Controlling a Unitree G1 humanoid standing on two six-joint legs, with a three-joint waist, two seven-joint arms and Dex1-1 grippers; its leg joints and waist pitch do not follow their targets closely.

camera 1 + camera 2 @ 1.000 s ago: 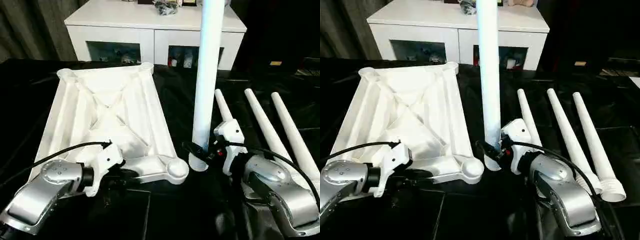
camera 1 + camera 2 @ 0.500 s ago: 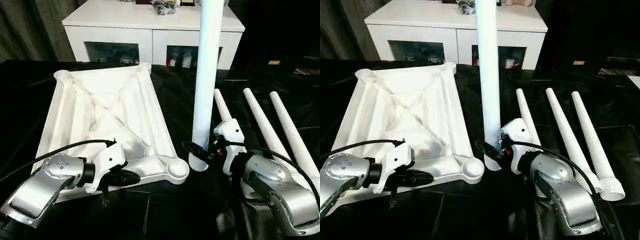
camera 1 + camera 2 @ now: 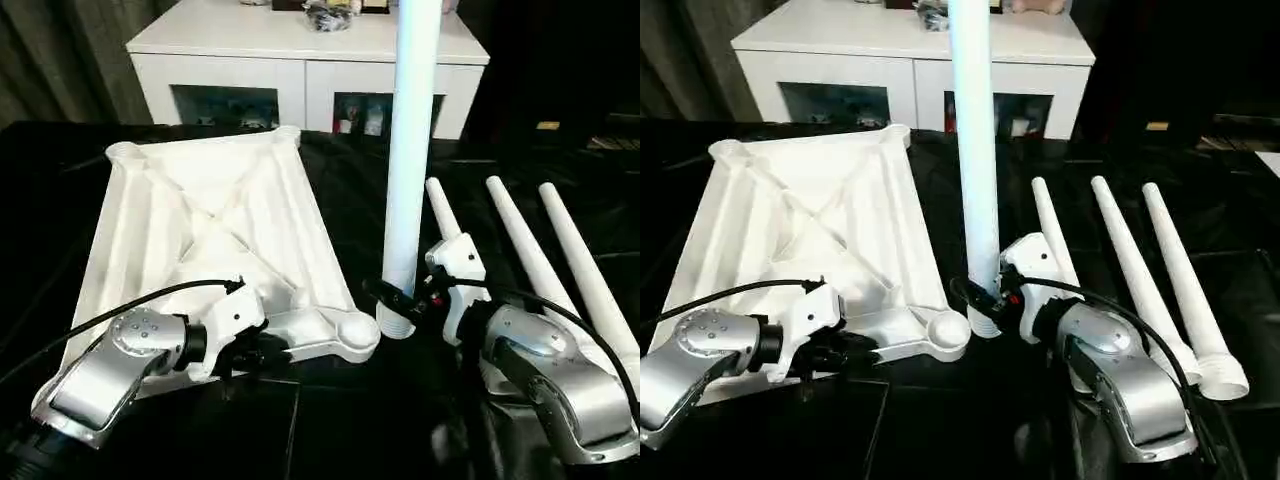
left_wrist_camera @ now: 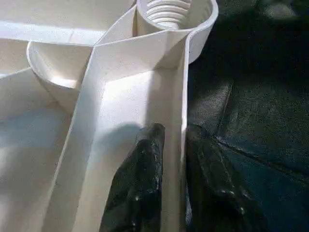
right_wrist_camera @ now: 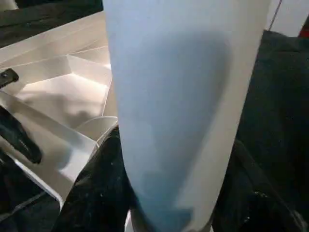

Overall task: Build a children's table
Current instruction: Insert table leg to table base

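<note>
The white table top [image 3: 200, 230] lies ribbed side up on the black cloth. My left gripper [image 3: 262, 352] is at its near edge, open a little. One black finger [image 4: 140, 179] is inside the rim wall and the other outside it, close to the near right corner socket [image 3: 355, 335]. My right gripper [image 3: 400, 300] is shut on a long white leg [image 3: 410, 150] and holds it upright. The leg's threaded end [image 3: 395, 325] hangs just right of that socket, beside it and not in it.
Three more white legs [image 3: 445, 215] [image 3: 525, 245] [image 3: 585, 270] lie side by side on the cloth to the right, behind my right forearm [image 3: 550, 370]. A white cabinet [image 3: 300, 45] with glass-fronted compartments stands behind the table top.
My left gripper has moved slightly down and sideways at the rim, and its fingers have closed a little on either side of the wall. The right gripper still holds the leg upright.
</note>
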